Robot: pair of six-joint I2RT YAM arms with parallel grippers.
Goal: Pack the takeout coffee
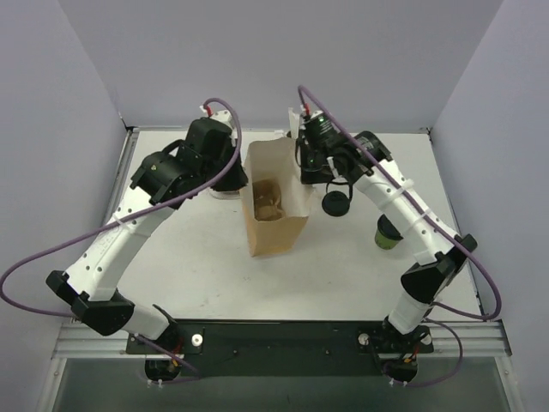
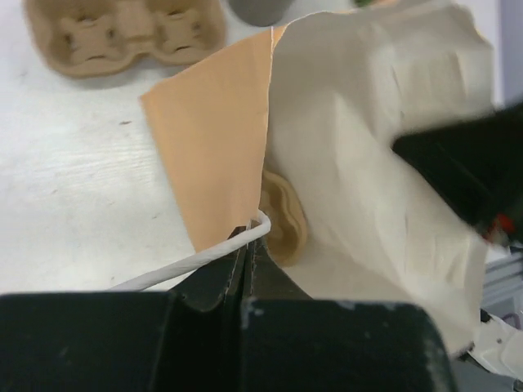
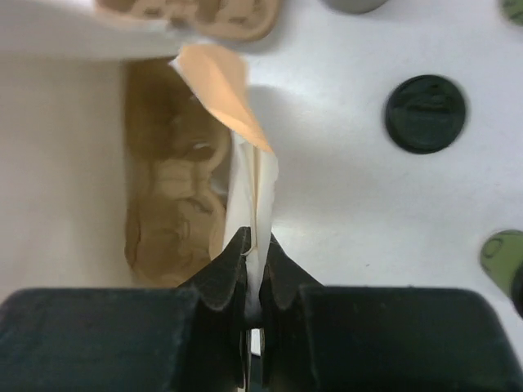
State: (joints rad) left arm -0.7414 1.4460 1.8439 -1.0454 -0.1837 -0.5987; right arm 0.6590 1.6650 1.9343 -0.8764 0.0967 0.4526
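The takeout coffee [image 1: 388, 237], a small green cup with a dark top, stands right of the bag, partly behind my right forearm. Only its edge shows in the right wrist view [image 3: 505, 257]. The brown paper bag [image 1: 276, 236] stands open mid-table with a cardboard cup carrier [image 1: 268, 204] inside. My left gripper [image 1: 233, 182] is shut on the bag's left rim by its white cord handle [image 2: 188, 263]. My right gripper [image 1: 307, 176] is shut on the bag's right rim [image 3: 255, 184]. The two hold the mouth open.
A round black lid [image 1: 335, 203] lies flat on the table between the bag and the cup, also seen in the right wrist view [image 3: 425, 113]. A second cardboard carrier [image 2: 122, 33] and a grey holder [image 2: 260, 8] sit beyond the bag.
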